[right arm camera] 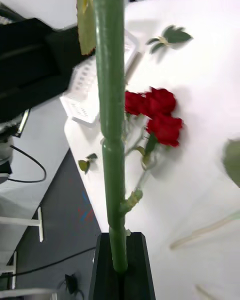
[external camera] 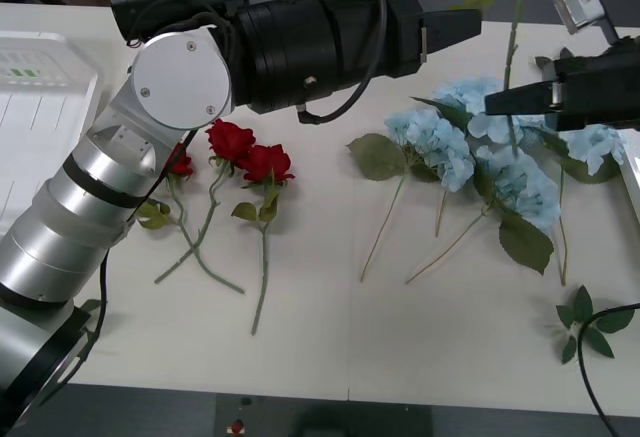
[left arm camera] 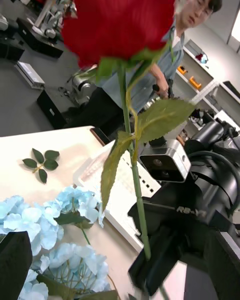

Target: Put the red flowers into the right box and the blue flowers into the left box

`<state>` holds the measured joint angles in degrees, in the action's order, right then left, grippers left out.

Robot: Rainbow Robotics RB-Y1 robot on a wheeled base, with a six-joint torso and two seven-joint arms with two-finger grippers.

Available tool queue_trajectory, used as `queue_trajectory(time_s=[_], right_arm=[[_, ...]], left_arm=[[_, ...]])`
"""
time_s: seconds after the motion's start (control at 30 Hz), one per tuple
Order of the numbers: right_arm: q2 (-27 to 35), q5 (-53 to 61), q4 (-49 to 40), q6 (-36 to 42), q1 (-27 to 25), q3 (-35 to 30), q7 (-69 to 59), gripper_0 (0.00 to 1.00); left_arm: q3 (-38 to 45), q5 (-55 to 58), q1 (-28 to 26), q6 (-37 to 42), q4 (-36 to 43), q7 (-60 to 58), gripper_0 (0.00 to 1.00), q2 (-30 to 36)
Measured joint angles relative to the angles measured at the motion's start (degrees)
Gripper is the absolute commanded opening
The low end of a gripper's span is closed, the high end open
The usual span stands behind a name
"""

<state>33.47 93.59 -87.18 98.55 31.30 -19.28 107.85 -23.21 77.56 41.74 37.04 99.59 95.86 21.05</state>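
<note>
Right gripper (external camera: 505,102), at mid right, pinches an upright rose (external camera: 513,42) by its stem, ready to carry to the right box (external camera: 631,185) at the right edge, while the left gripper (external camera: 455,27) waits spread at upper centre

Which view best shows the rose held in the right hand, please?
Left wrist view: the held rose shows bloom, leaves and stem, to the right hand. Right wrist view gives its stem close up; front view, stem and leaf.

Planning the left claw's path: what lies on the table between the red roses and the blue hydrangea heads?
Front view: bare white table between deep-red roses and pale-blue hydrangea heads.
</note>
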Motion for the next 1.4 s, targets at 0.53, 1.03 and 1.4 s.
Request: queue_trajectory(time_s=[0.53, 1.03, 1.4], right_arm=[[22.79, -19.26, 23.96, 1.08, 0.01, -1.99, 0.0, 0.0], [25.07, -44.21, 35.69, -9.1, 0.02, -2.01, 0.0, 0.0], [24.82, -49.07, 44.5, -21.18, 0.02, 3.12, -0.19, 0.0]], left_arm=[[3.55, 24.92, -6.41, 21.75, 5.01, -2.79, 1.0, 26.9], [18.47, 12.2, -23.53, 39.86, 8.04, -21.44, 1.0, 30.2], [17.72, 0.42, -23.8, 41.74, 7.97, -37.56, 1.0, 31.42]])
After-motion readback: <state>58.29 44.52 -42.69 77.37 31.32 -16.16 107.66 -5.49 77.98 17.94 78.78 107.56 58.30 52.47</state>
